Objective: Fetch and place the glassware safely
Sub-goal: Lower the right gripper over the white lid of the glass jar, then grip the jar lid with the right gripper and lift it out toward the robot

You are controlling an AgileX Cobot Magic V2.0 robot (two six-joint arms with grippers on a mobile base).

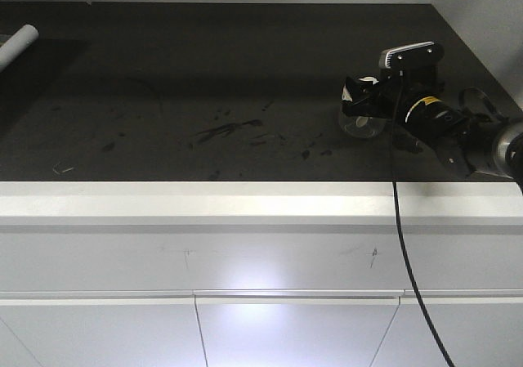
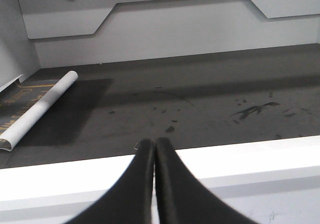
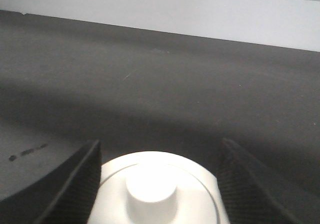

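- The dark countertop [image 1: 204,73] fills the upper half of the front view, with white cabinet fronts [image 1: 286,326] below it.
- The right arm [image 1: 466,138] reaches in from 3 o'clock, and a black cable [image 1: 404,244] hangs from it toward 6.
- A rolled white sheet [image 1: 18,43] lies at 10 o'clock, well apart from everything else.
- The glass jar [image 3: 165,204] is over the countertop toward 3 o'clock, inside the right arm's grasp. It looks upright with its lid uppermost, but I cannot tell if its base rests on the surface. The left arm does not show in the front view, so the right is clearly the nearer.
- In the right wrist view the lid sits at 6 o'clock, its knob [image 3: 152,184] centred between the jaws.
- The right gripper [image 3: 160,151] stands one lid-width apart. Its fingers [image 3: 70,184] meet the rim at 8 and 4 o'clock with no gap showing, so I judge it clamped on the lid.
- The left gripper [image 2: 154,146] has its jaws pressed together on nothing, at the counter's front edge.
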